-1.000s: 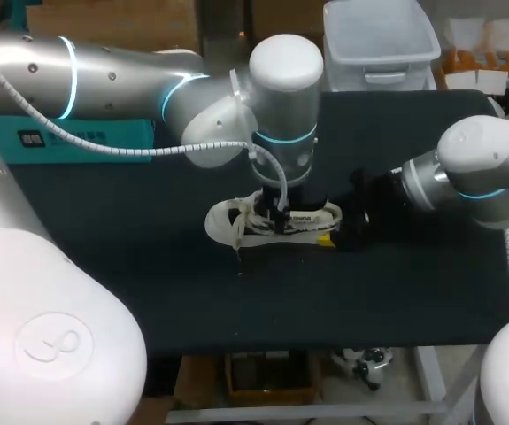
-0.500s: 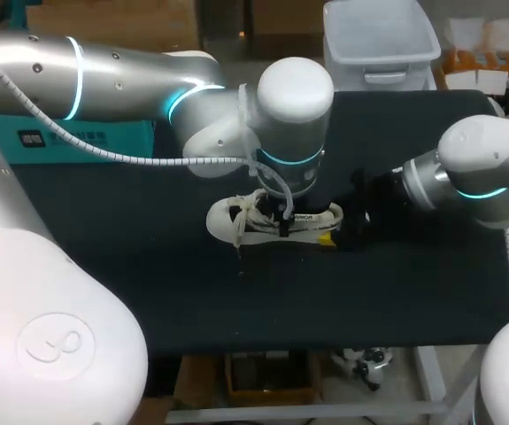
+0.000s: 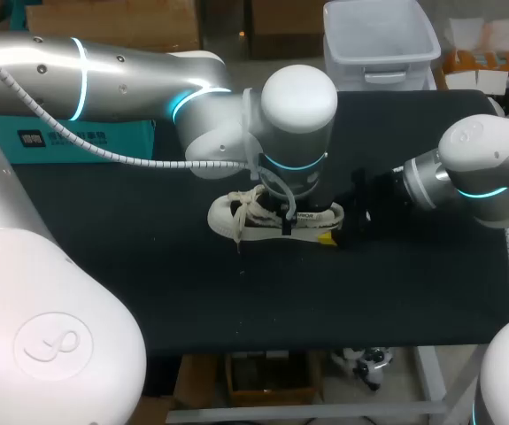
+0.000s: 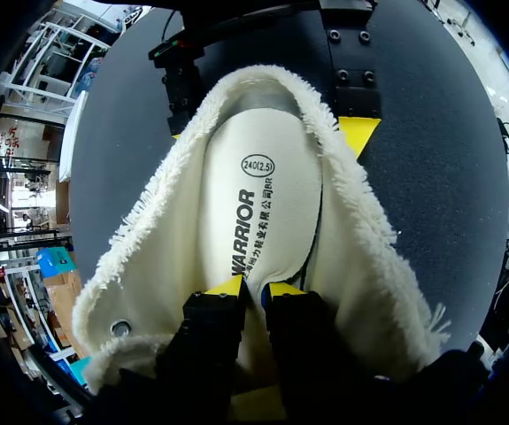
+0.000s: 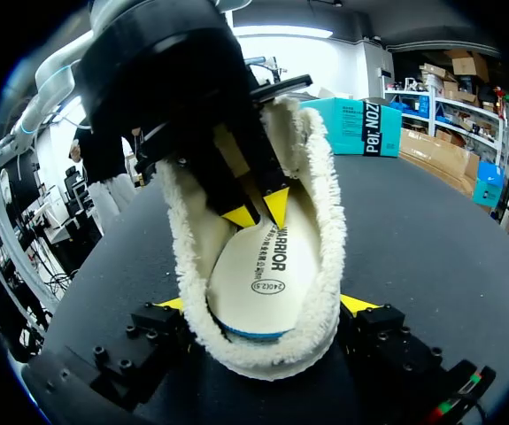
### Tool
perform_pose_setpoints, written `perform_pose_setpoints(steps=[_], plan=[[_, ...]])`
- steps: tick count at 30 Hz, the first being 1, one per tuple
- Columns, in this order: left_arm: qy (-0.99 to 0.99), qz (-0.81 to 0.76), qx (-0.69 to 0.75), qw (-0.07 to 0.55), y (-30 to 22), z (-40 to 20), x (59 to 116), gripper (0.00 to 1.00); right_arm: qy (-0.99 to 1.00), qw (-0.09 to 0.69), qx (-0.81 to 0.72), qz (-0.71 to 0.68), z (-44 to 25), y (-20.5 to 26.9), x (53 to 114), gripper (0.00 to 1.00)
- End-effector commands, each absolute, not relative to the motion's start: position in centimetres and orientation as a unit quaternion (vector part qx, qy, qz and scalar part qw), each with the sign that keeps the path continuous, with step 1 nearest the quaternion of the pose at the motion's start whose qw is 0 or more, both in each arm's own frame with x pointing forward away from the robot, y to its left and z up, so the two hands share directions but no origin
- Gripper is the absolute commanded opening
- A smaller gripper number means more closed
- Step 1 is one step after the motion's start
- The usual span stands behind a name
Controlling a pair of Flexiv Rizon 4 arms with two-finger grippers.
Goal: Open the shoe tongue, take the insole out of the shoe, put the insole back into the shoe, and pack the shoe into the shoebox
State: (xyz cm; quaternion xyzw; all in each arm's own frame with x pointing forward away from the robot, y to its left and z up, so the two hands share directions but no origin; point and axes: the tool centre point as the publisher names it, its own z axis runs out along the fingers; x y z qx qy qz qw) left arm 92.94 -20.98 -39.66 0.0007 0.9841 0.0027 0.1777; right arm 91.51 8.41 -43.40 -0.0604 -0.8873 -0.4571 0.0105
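A white shoe [image 3: 254, 220] with a fleecy collar lies on the black table, toe toward the left. Its cream insole [image 4: 267, 204] sits inside and shows in both wrist views. My left gripper [image 4: 254, 290] reaches down into the shoe's opening. Its yellow fingertips [image 5: 276, 207] stand close together, pinching the insole near its middle. My right gripper [image 5: 263, 305] is at the heel, with one finger on each side of the shoe, holding it. In the head view the left wrist hides its own fingers, and the right gripper [image 3: 335, 232] shows at the heel.
A teal box [image 3: 86, 142] stands at the table's back left, partly behind my left arm, and appears again as the teal box [image 5: 360, 124] beyond the shoe. A clear plastic bin [image 3: 382, 40] is at the far edge. Bare black table [image 3: 236, 301] lies in front of the shoe.
My left arm has shifted slightly right in the shoe, and its fingers have drawn closer together on the insole. The right arm and the shoe's heel have stayed put.
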Motion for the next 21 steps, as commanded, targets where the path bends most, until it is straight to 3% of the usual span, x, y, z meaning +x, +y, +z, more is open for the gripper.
perform_pose_setpoints(steps=[1, 21], plan=[[0.984, 0.000, 0.000, 0.176, -21.8, -46.7, 97.6, 0.00, -0.887, 0.013, -0.057, -0.459, -44.4, 8.5, 91.1, 0.00], [0.994, -0.077, 0.028, 0.078, -22.3, -36.8, 95.1, 0.00, -0.887, 0.013, -0.057, -0.459, -44.4, 8.5, 91.1, 0.00]])
